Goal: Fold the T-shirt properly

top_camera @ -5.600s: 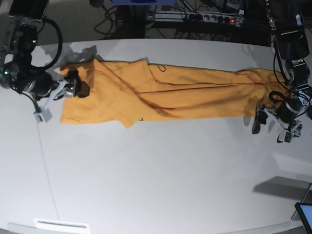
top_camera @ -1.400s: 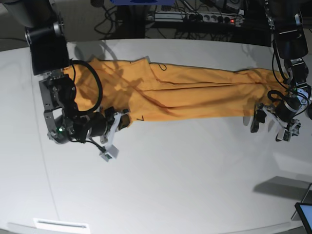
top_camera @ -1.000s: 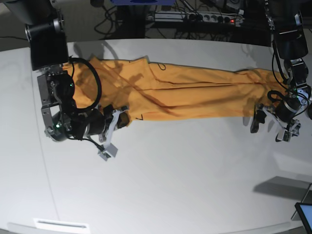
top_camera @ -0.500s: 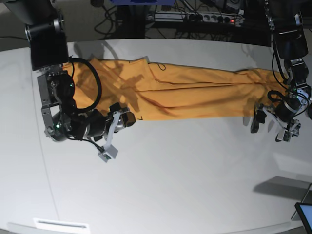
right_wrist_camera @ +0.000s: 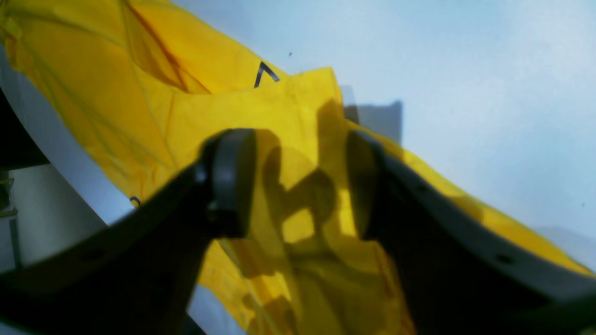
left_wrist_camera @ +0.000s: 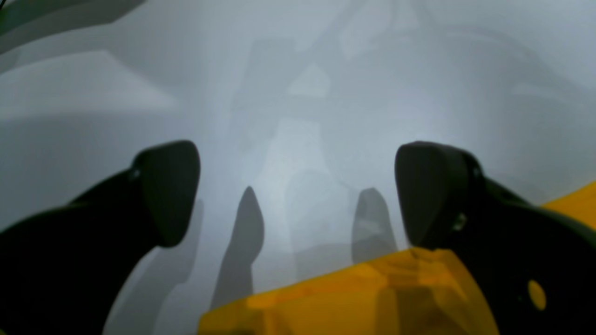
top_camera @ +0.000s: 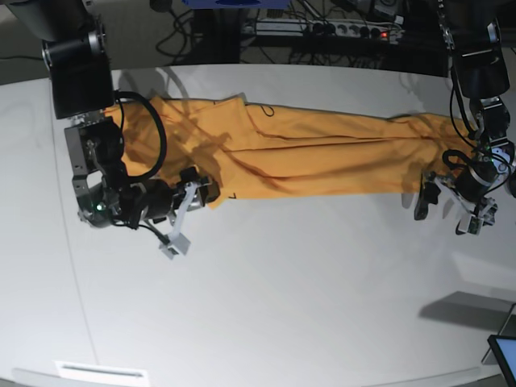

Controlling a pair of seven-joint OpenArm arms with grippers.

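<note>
The shirt [top_camera: 314, 153] lies stretched in a long, narrow band across the far half of the table [top_camera: 306, 306], creased lengthwise. At one end of the shirt the right gripper [right_wrist_camera: 298, 186] hovers over a folded corner, its jaws apart with nothing between them. At the shirt's other end the left gripper [left_wrist_camera: 298, 195] sits just beside the hem, jaws spread wide and empty.

A plain orange-yellow cotton T-shirt [top_camera: 306, 157] lies stretched (creased lengthwise) on the white counter [top_camera: 306, 298] between the right end effector [top_camera: 193, 193] and left end effector [top_camera: 447, 201].
</note>
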